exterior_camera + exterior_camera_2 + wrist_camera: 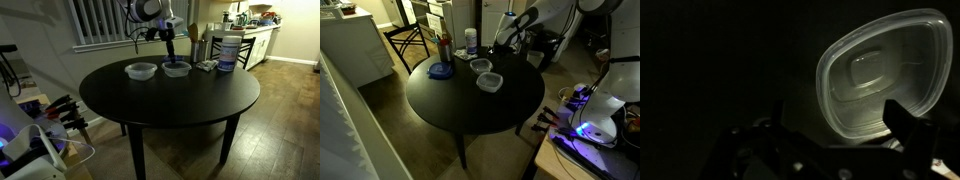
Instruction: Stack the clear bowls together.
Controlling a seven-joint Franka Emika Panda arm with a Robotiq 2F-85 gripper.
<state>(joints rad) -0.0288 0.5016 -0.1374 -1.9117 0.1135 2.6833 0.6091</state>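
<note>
Two clear bowls with whitish rims stand side by side on the round black table. One bowl stands apart from the arm. My gripper hangs just above the far edge of the other bowl. In the wrist view this bowl fills the upper right. Its near rim lies below my open fingers. The gripper holds nothing.
A large white tub with a blue label stands near the table's edge beside the bowls. A flat blue disc lies by a utensil holder. A chair stands behind the table. Equipment sits at the side.
</note>
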